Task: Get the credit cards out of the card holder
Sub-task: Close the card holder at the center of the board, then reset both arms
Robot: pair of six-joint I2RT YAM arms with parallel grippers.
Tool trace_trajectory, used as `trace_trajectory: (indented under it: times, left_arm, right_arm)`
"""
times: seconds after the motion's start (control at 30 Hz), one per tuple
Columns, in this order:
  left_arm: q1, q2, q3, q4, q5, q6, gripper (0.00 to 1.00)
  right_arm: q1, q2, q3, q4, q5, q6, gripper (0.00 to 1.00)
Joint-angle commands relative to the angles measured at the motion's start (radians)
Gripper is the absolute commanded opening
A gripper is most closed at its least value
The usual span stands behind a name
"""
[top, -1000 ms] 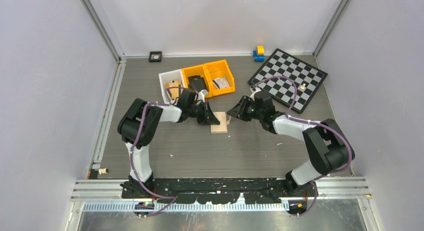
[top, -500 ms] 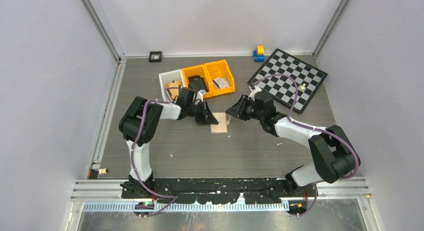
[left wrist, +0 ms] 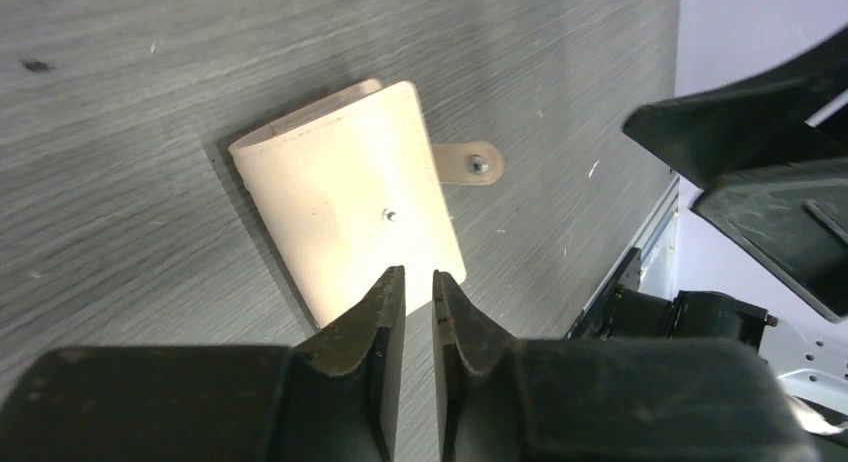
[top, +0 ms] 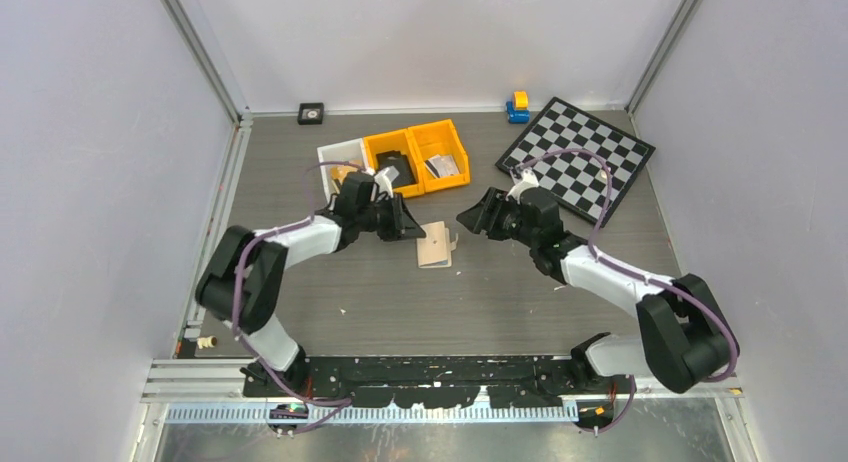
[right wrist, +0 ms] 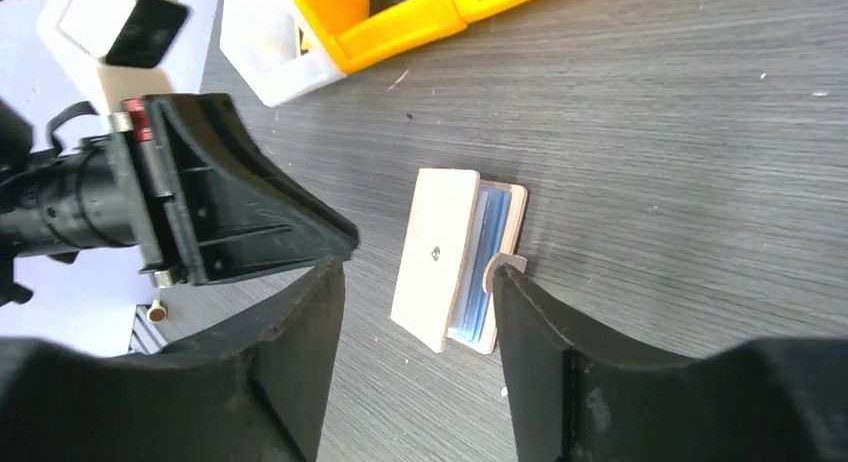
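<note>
The beige card holder (top: 435, 245) lies on the grey table between my two grippers, its snap tab loose and its top flap slightly lifted. In the left wrist view the card holder (left wrist: 350, 192) shows its plain outside and the tab to the right. In the right wrist view the card holder (right wrist: 437, 250) gapes a little, and bluish edges of the credit cards (right wrist: 478, 272) show inside. My left gripper (top: 410, 225) (left wrist: 418, 282) is slightly open and empty, just left of the holder. My right gripper (top: 468, 222) (right wrist: 418, 270) is open, a little to the right of the holder.
Two yellow bins (top: 415, 157) and a white bin (top: 338, 162) stand behind the holder; they also show in the right wrist view (right wrist: 390, 22). A chessboard (top: 578, 157) lies at the back right, with a blue and yellow toy (top: 517, 106) beside it. A small black square (top: 311, 112) sits by the back wall.
My left gripper has drawn back to the left, off the card holder. The holder has shifted and turned slightly. My right arm has moved a little; its gripper stays open.
</note>
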Motion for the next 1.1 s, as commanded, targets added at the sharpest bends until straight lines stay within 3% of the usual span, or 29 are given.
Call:
trace_trajectory:
  times: [0.0, 0.1, 0.13, 0.2, 0.23, 0.33, 0.47, 0.53, 0.63, 0.77, 0.87, 0.97, 1.07]
  left_arm:
    - [0.001, -0.171, -0.062, 0.072, -0.109, 0.081, 0.22]
    - [0.001, -0.294, -0.11, 0.071, -0.193, 0.153, 0.38]
    - [0.001, -0.335, -0.132, 0.062, -0.244, 0.186, 0.52]
    - [0.001, -0.417, -0.164, 0.038, -0.333, 0.247, 0.94]
    - [0.001, -0.458, -0.186, 0.045, -0.368, 0.286, 0.99]
    - [-0.001, -0.562, -0.271, 0.117, -0.471, 0.388, 1.0]
    - [-0.001, -0.705, -0.331, 0.107, -0.697, 0.509, 1.0]
    - [-0.001, -0.752, -0.384, 0.154, -0.759, 0.544, 1.0]
    - [0.001, -0.774, -0.486, 0.282, -0.862, 0.589, 1.0]
    - [0.016, -0.725, -0.495, 0.307, -0.958, 0.655, 1.0]
    - [0.041, -0.639, -0.5, 0.392, -1.002, 0.696, 1.0]
    - [0.07, -0.583, -0.455, 0.349, -1.013, 0.711, 1.0]
    - [0.093, -0.549, -0.514, 0.496, -1.028, 0.745, 1.0]
  right_arm:
    - [0.003, -0.104, -0.038, 0.104, 0.043, -0.036, 0.72]
    - [0.003, -0.182, -0.069, 0.109, 0.104, -0.075, 0.76]
    - [0.002, -0.213, -0.083, 0.095, 0.127, -0.134, 0.77]
    - [0.002, -0.281, -0.119, 0.101, 0.172, -0.227, 0.78]
    - [0.002, -0.326, -0.139, 0.117, 0.21, -0.252, 0.78]
    - [-0.005, -0.433, -0.182, 0.091, 0.313, -0.368, 0.84]
    - [-0.045, -0.52, -0.158, -0.1, 0.552, -0.468, 0.91]
    - [-0.061, -0.537, -0.184, -0.094, 0.659, -0.502, 0.97]
    - [-0.118, -0.499, -0.264, 0.066, 0.714, -0.541, 0.96]
    - [-0.234, -0.371, -0.276, 0.151, 0.69, -0.519, 0.97]
    - [-0.346, -0.194, -0.342, 0.423, 0.601, -0.486, 0.94]
    - [-0.419, -0.076, -0.297, 0.401, 0.567, -0.483, 0.94]
    - [-0.453, -0.024, -0.354, 0.57, 0.579, -0.485, 0.91]
